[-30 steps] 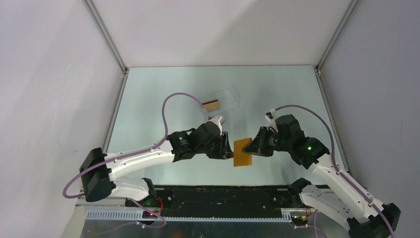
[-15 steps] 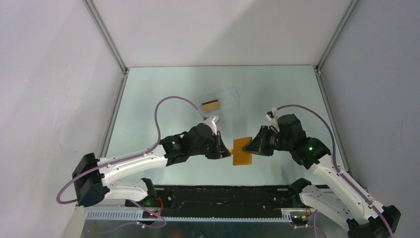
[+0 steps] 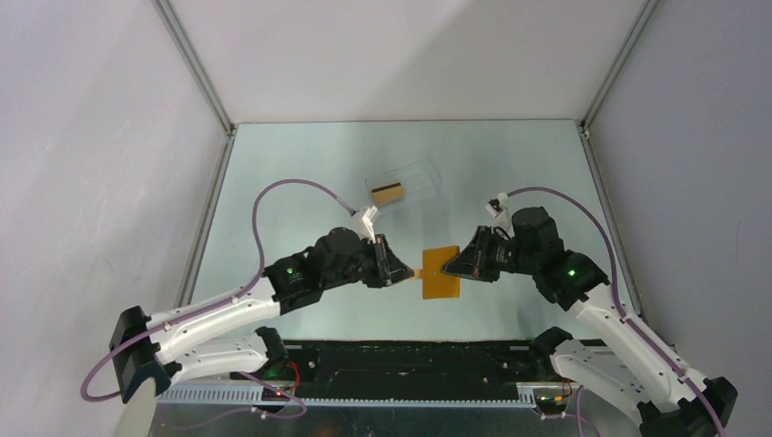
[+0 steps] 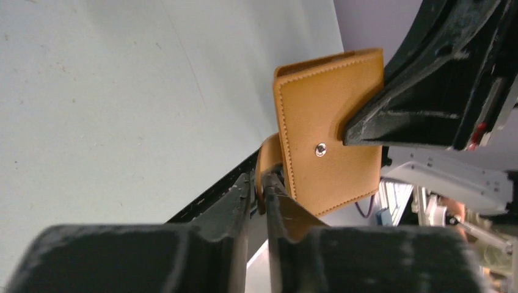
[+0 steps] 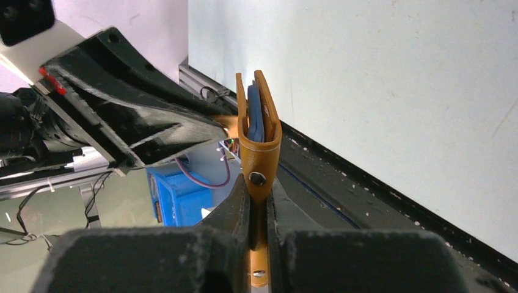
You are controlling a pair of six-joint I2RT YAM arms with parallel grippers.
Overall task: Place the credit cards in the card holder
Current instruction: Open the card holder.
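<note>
While the card holder (image 3: 441, 271) hangs above the table (image 3: 300, 164), right gripper (image 5: 258, 189) clamped on its edge, left gripper (image 4: 259, 183) pinched on its snap flap (image 4: 267, 155), the flap wants a slow, straight pull.

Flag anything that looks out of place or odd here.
Nothing is spilled or damaged. The orange-tan folding card holder is held in the air, pinched between the left hand and the right hand. One golden card with a dark stripe lies in the clear plastic box, not in the holder.
</note>
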